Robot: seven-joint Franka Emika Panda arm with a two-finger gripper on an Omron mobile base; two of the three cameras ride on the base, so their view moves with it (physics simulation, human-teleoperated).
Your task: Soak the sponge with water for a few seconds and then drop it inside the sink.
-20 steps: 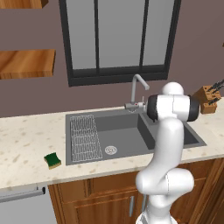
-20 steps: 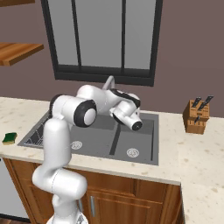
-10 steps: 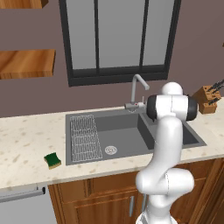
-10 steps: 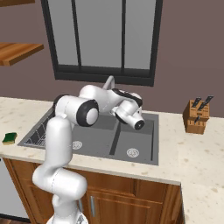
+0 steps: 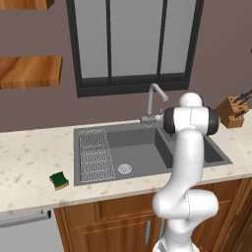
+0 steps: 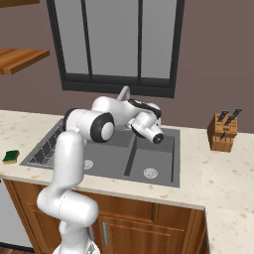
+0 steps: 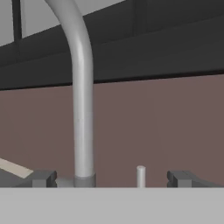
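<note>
Sponge (image 5: 59, 180) lies on the table (image 5: 29, 162) left of the sink (image 5: 142, 147), apart from its rim. The hand (image 7: 111, 178) faces the gooseneck faucet (image 7: 79, 87) near its base, jaws spread wide and empty; the small lever (image 7: 141, 176) beside the faucet seems untouched.

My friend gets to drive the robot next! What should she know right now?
Claw: open and holding nothing, up close to the faucet, with the small handle between its tips.
Sponge: lying on the counter, left of the sink, untouched.
Water: no stream visible at the spout.
Done: nothing yet with the sponge.
Left: probably turn the water on, fetch the sponge, soak it, drop it in the sink.
</note>
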